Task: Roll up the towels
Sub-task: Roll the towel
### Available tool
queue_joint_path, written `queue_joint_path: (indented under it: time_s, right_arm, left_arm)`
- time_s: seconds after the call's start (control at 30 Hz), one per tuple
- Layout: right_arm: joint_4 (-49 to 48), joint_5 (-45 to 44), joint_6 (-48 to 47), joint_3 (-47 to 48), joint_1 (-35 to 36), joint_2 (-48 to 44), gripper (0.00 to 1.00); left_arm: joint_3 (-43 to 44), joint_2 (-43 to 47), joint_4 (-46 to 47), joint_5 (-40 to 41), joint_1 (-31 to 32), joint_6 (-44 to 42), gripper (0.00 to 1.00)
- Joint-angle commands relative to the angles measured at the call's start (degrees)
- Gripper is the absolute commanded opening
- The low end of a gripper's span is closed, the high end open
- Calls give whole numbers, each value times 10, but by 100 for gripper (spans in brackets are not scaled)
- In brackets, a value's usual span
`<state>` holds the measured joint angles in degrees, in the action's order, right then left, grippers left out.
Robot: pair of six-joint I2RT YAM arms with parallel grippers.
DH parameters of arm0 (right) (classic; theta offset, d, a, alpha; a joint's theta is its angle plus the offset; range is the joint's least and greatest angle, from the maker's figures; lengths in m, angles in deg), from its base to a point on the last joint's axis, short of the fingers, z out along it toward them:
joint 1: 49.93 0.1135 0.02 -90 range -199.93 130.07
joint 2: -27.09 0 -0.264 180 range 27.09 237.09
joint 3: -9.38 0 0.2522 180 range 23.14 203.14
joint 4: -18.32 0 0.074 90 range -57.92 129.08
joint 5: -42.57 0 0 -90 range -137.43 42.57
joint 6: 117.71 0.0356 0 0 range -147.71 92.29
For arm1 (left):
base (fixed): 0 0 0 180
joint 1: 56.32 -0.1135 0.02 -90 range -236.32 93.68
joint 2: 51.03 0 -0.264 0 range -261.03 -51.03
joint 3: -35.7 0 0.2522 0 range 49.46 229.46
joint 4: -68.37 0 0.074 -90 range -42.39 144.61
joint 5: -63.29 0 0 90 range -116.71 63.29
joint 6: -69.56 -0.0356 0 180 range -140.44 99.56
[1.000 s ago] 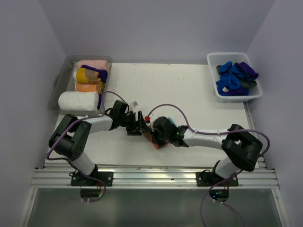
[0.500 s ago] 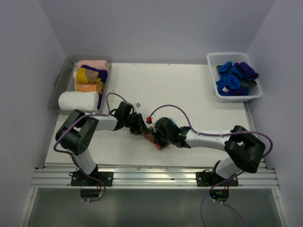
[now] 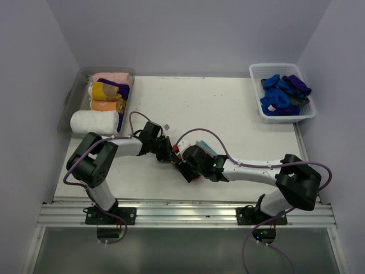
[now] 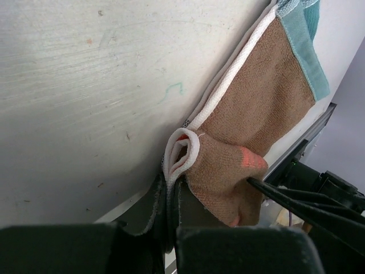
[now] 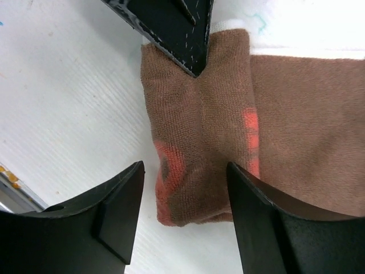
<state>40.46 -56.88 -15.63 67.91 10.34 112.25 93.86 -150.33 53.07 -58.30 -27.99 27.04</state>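
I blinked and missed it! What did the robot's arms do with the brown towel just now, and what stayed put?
The left tool slid toward the middle and pinched shut on the folded edge of the brown towel. The right tool opened and let the towel go; its jaws now stand apart over the fold. The rolled towels in the tray and the blue things in the basket stayed put.

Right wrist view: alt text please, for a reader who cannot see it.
A rust-brown towel lies on the white table, one end rolled over. The right gripper hangs open over the roll; the left gripper pinches its far edge.
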Motion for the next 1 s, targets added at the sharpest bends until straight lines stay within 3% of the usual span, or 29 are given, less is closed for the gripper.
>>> queue_joint_path:
  time_s: [0.0, 0.23, 0.57, 0.6, 0.67, 0.73, 0.8, 0.93, 0.97]
  right_arm:
    - [35, -92, -36, 47, 29, 10, 63]
    - [39, -143, -79, 94, 61, 69, 59]
    - [28, -135, -60, 88, 77, 122, 51]
    - [25, -137, -55, 81, 77, 128, 48]
    - [22, -145, -36, 75, 77, 132, 32]
    - [11, -143, -25, 65, 76, 122, 10]
    - [5, -124, -21, 59, 74, 112, 0]
    - [-26, -44, -11, 40, 53, 71, 0]
    - [-43, 18, 6, 24, 29, 49, 0]
  left_arm:
    - [5, 14, -46, 27, 5, -6, 0]
    - [13, 16, -53, 28, 5, -7, 0]
    - [22, 18, -61, 28, 5, -8, 0]
    - [22, 20, -62, 28, 5, -8, 0]
    - [23, 24, -65, 28, 4, -8, 0]
    - [22, 33, -65, 28, 5, -8, 0]
    - [23, 42, -69, 28, 4, -10, 0]
    - [21, 85, -75, 26, -10, -16, 28]
    - [13, 123, -75, 20, -33, -18, 50]
